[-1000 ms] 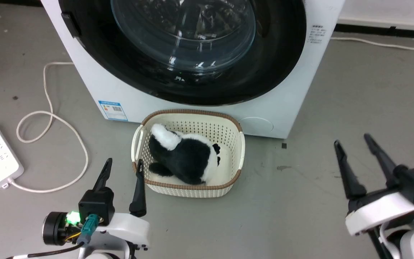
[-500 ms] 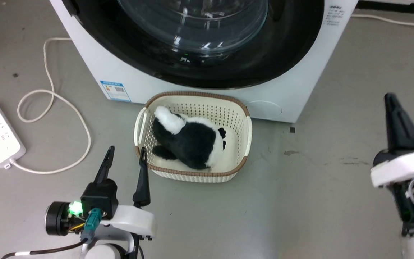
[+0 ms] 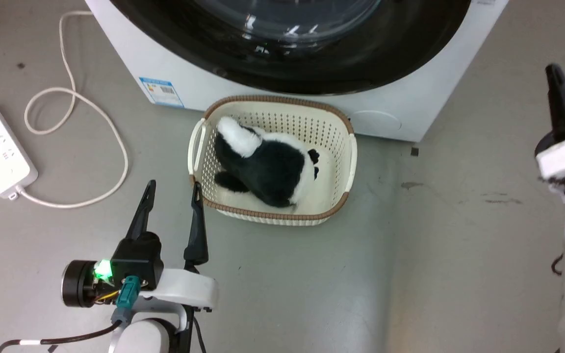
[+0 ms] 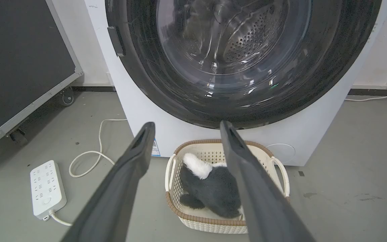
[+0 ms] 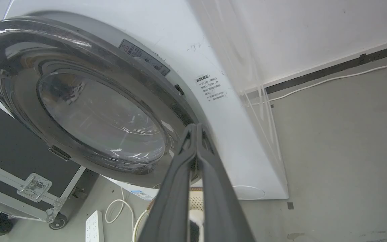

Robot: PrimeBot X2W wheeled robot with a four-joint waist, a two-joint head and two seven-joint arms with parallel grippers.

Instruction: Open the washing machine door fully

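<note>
Washing machine door [image 3: 400,54] is sitting ajar on the washing machine [image 3: 189,83] front, facing the robot, basket [image 3: 348,162] below is holding a plush toy [image 3: 268,169], left gripper [image 3: 173,185] is hovering spread, right gripper [image 5: 196,126] is pressing its fingers together.

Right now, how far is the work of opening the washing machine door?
Done: the washing machine door sits ajar. In hand: the right gripper, shut, points at the door's rim. Left: pulling it fully open. The left gripper hangs open.
</note>
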